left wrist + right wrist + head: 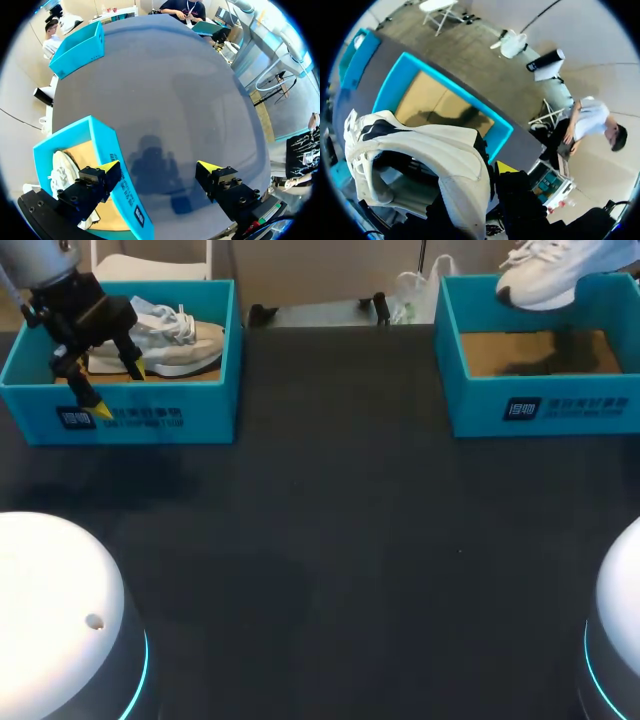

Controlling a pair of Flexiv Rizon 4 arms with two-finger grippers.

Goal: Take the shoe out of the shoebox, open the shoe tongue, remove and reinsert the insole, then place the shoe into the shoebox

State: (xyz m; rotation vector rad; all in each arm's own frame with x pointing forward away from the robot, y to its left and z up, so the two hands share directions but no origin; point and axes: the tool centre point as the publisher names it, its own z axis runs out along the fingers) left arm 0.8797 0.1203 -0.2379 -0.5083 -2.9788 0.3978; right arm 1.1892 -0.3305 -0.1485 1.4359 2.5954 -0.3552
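R gripper (492, 175) clamped on shoe (548, 275), held above empty shoebox (480, 410). L gripper (120, 390) spread apart. Tongue, insole, re-boxing prob. pending.

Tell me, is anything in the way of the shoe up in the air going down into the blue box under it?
No, nothing I can see. The right pincer holds the white shoe above the right shoebox, which is open on top with only its bare brown floor inside.

White shoe (550, 275) above right shoebox (540, 412)
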